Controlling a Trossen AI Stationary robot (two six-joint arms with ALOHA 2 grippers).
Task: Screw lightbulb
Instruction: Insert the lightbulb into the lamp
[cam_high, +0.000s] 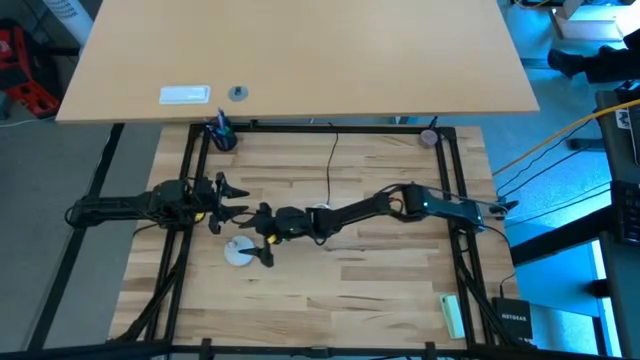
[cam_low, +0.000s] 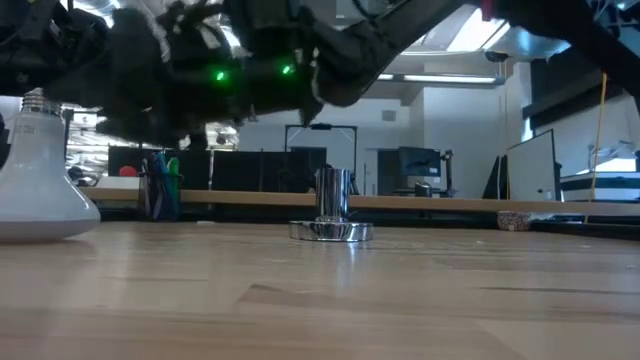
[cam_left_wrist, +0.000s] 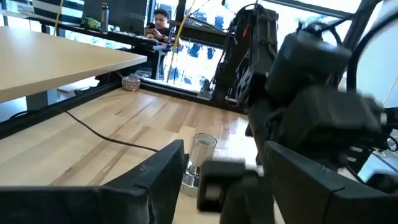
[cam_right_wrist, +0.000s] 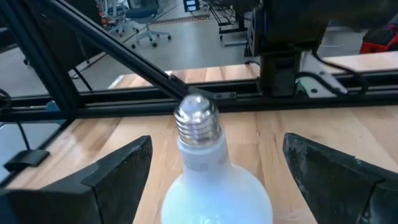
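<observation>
The white lightbulb (cam_high: 238, 252) (cam_right_wrist: 214, 186) stands on its globe on the wooden table, left of centre, with its silver screw base (cam_right_wrist: 196, 118) pointing up; it also shows at the left edge of the low view (cam_low: 40, 175). My right gripper (cam_high: 255, 238) (cam_right_wrist: 216, 143) reaches in from the table's right, nearly level and open. One finger stands on each side of the bulb, and I see no touch. The silver socket (cam_low: 331, 214) (cam_left_wrist: 200, 158) stands upright at mid-table on a thin black cord (cam_high: 331, 165). My left gripper (cam_high: 228, 200) (cam_left_wrist: 221, 155) waits open at the left, holding nothing.
A black frame (cam_high: 190, 170) borders the wooden table. A cup of pens (cam_high: 220, 135) stands at the far left corner, a small round dish (cam_high: 428, 137) at the far right, and a green object (cam_high: 452, 315) near the front right. A person (cam_left_wrist: 161, 22) sits in the room beyond.
</observation>
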